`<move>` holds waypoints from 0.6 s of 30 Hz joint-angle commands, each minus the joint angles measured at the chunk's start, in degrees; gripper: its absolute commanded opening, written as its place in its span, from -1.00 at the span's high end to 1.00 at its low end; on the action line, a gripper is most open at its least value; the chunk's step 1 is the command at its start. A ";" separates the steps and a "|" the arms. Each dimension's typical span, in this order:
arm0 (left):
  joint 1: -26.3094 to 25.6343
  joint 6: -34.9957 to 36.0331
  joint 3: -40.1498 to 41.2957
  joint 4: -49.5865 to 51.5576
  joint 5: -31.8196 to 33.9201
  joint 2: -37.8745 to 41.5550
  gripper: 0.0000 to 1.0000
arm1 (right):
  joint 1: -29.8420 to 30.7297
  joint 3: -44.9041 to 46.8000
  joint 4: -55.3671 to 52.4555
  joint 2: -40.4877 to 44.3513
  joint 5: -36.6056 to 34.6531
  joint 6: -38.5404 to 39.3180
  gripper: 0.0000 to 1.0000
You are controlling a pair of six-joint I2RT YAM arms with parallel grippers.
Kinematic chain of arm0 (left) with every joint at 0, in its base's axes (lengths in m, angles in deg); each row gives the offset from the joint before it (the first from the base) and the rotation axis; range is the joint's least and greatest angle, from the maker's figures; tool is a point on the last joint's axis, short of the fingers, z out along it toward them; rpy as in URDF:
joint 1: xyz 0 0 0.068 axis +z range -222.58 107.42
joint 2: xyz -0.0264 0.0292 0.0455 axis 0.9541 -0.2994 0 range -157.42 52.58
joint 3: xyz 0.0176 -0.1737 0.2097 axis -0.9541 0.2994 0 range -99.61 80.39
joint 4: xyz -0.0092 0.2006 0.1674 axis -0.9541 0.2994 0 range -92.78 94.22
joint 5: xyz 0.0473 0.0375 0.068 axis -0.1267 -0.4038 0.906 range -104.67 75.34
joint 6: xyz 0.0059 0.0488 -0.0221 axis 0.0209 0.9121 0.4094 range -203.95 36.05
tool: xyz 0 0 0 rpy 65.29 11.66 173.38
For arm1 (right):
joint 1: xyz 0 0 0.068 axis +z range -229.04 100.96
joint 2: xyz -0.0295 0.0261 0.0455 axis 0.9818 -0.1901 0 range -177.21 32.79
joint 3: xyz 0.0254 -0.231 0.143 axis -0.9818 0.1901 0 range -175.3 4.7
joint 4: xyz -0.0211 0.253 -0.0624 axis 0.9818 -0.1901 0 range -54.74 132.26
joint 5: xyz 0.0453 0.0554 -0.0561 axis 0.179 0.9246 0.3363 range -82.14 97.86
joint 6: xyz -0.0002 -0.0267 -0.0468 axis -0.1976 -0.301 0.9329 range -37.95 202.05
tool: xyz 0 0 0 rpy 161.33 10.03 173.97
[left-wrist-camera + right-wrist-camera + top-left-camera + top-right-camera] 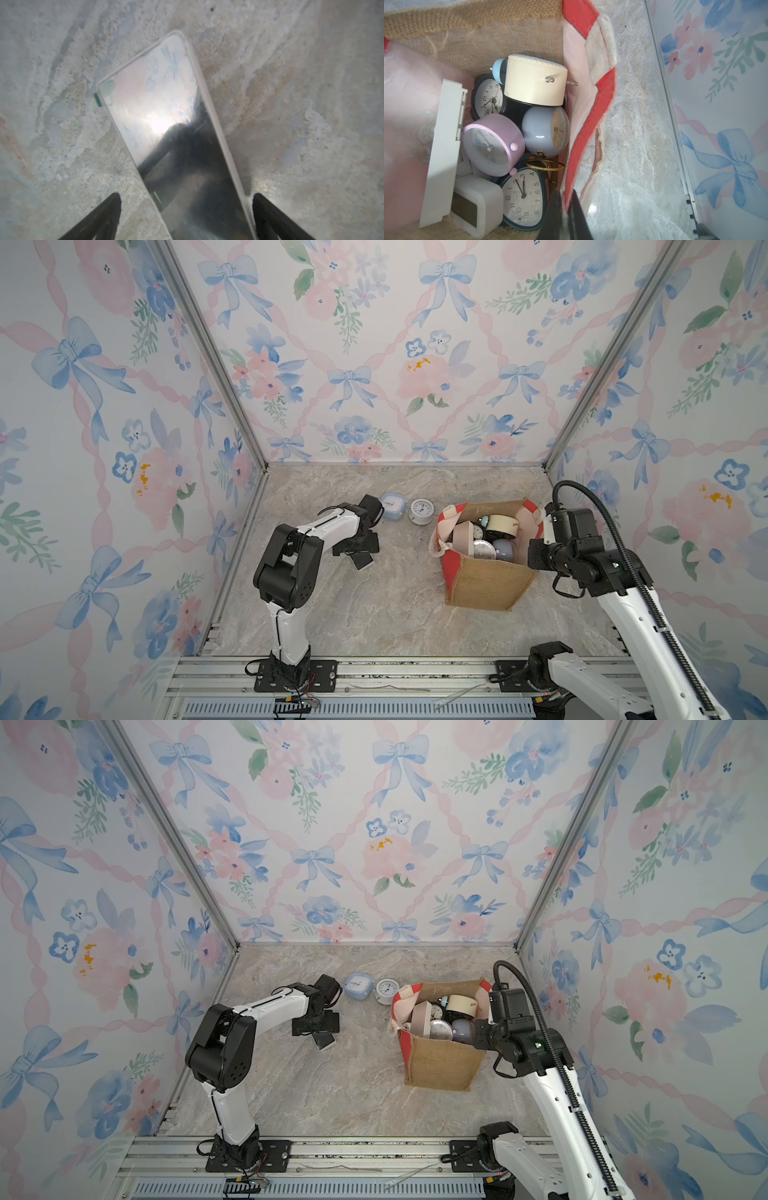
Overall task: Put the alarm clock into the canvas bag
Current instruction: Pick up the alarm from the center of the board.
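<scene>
A flat, mirror-faced alarm clock (166,124) with a white rim lies on the marble table (374,614); both top views show it under my left wrist (362,561). My left gripper (187,196) hovers low over it, open, one finger on each side of its near end. The tan canvas bag (486,585) with red side panels stands upright at the right, its mouth open. My right gripper (566,207) is shut on the bag's red side rim (591,116). Several clocks fill the bag, among them a pink one (492,145) and a cream one (535,81).
A blue square clock (392,504) and a white round clock (422,511) stand on the table behind my left gripper, left of the bag. A white rope handle (440,545) hangs over the bag's left side. Floral walls close in the table on three sides.
</scene>
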 commanded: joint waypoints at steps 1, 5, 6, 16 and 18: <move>0.14 0.63 1.79 0.01 -0.44 1.29 -0.96 | 0.79 -0.11 1.27 0.80 -0.86 0.73 0.88; 0.29 1.59 2.80 -2.70 -2.86 1.07 -0.78 | 0.81 0.00 1.27 0.81 -0.86 0.68 0.88; 0.40 1.77 3.02 -3.61 -3.98 1.16 -0.75 | 0.78 -0.02 1.31 0.84 -0.86 0.73 0.88; 3.33 2.89 6.89 -10.92 -13.83 2.49 -0.53 | 0.95 -0.10 1.27 0.76 -0.86 0.73 0.88; 3.54 3.00 6.93 -10.88 -13.71 2.71 -0.49 | 0.89 -0.10 1.24 0.64 -0.86 0.73 0.88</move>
